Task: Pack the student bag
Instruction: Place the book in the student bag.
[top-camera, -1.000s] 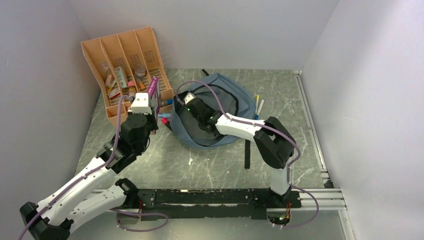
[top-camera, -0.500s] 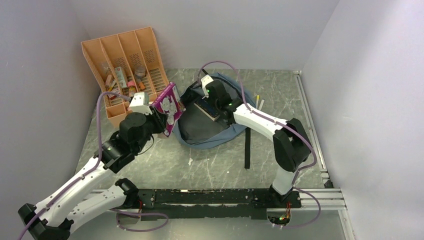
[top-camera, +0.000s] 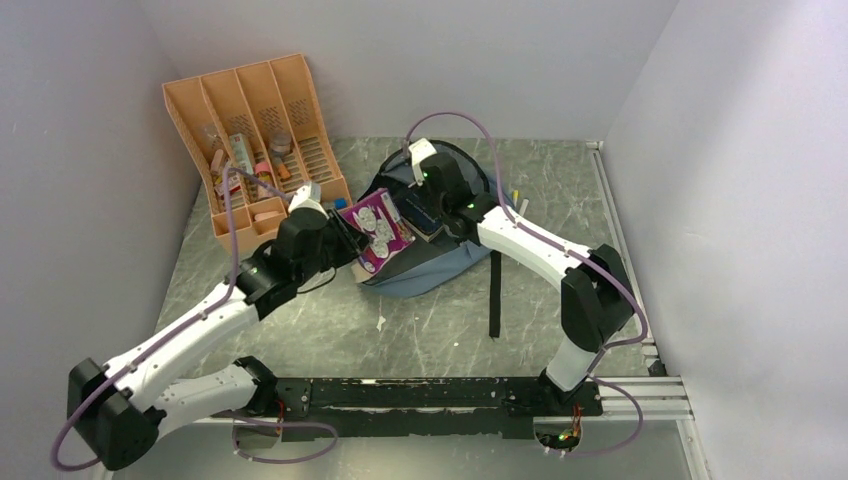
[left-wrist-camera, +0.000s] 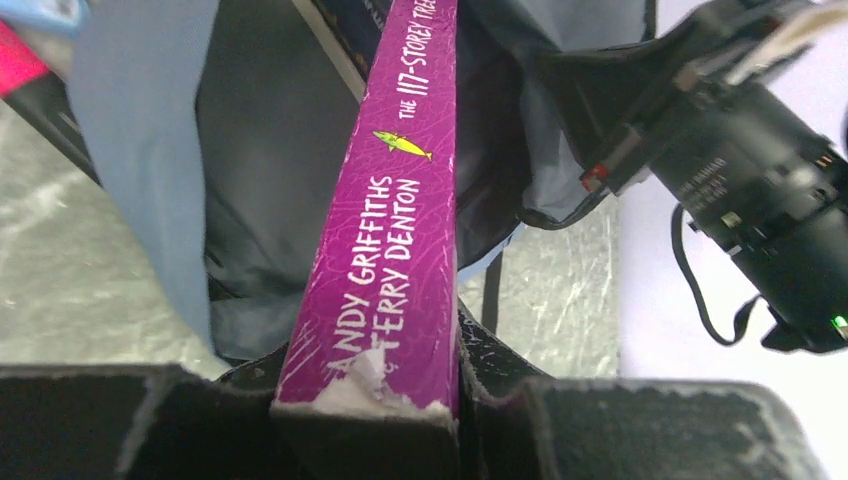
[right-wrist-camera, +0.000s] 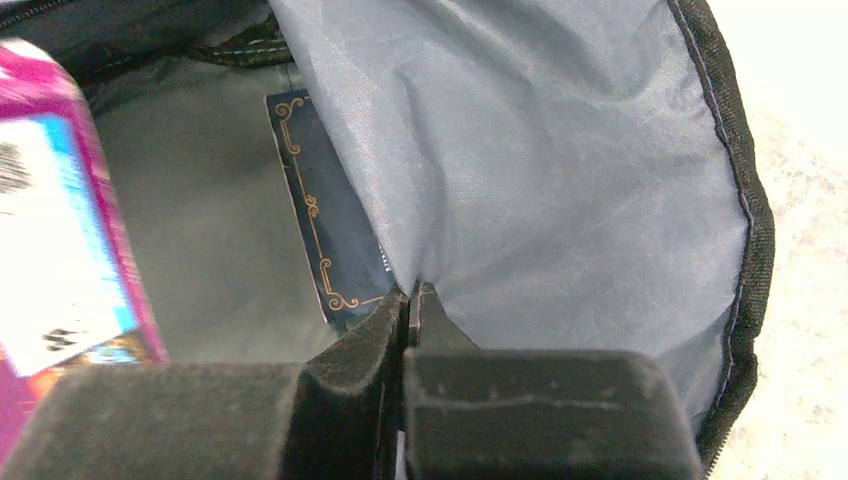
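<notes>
The student bag (top-camera: 440, 268) lies open in the middle of the table, its grey lining (right-wrist-camera: 560, 170) facing up. My right gripper (right-wrist-camera: 411, 292) is shut on a pinch of the bag's upper flap and holds it lifted. A dark blue book with gold trim (right-wrist-camera: 320, 220) lies inside the bag. My left gripper (left-wrist-camera: 365, 400) is shut on the lower end of a purple book (left-wrist-camera: 405, 200), which points into the bag's mouth (left-wrist-camera: 260, 170). From above, the purple book (top-camera: 375, 228) tilts over the bag's left rim, between the left gripper (top-camera: 345, 240) and the right gripper (top-camera: 428, 215).
An orange file organizer (top-camera: 255, 120) with several small items stands at the back left, close behind the left arm. Pens (top-camera: 518, 208) lie to the right of the bag. A black strap (top-camera: 494, 295) trails toward the front. Walls close in on three sides.
The left arm has swung right from beside the organizer, carrying the purple book to the bag's mouth. The right gripper has pulled the bag's flap up and back.
</notes>
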